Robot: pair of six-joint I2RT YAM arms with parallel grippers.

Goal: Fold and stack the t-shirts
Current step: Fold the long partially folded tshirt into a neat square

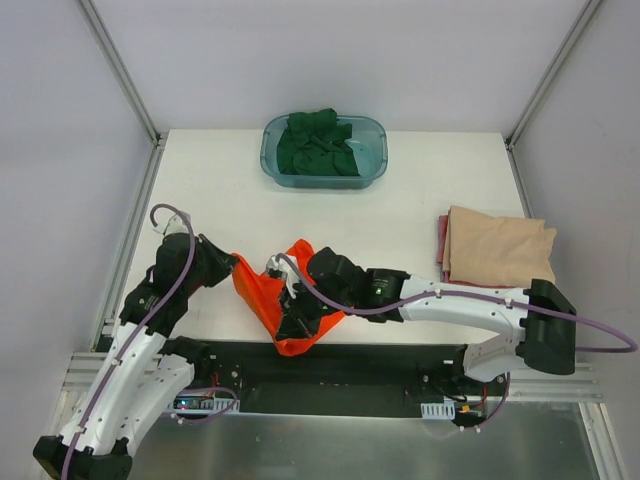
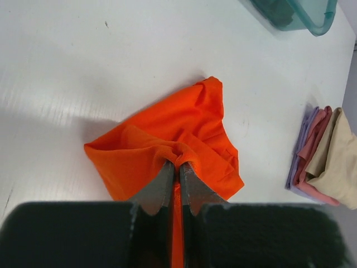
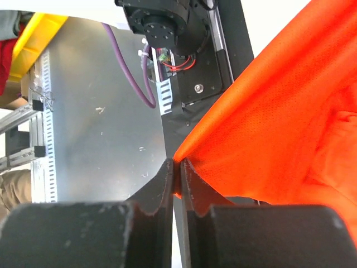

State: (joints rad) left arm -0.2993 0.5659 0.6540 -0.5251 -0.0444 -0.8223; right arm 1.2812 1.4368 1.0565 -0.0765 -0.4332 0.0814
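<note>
Lower centre: orange shirt [image 1: 285, 305] unfolded, bunched on worktop [image 1: 400, 230]. Left fingers [image 2: 167, 170] and right fingers [image 3: 166, 170] each pinched tight on its cloth. Right: stack [image 1: 497, 247], 3 folded. Top: green shirts [image 1: 318, 145] untouched in tub [image 1: 272, 160]. Likely half done.

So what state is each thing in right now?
Orange shirt, unfolded, bunched, gripped at two spots.
Left jaws, shut on orange shirt.
Right jaws, shut on orange shirt.
Green shirt, crumpled in tub.
Beige shirt, folded, topping the stack.
Pink shirt, folded beneath it.
</note>
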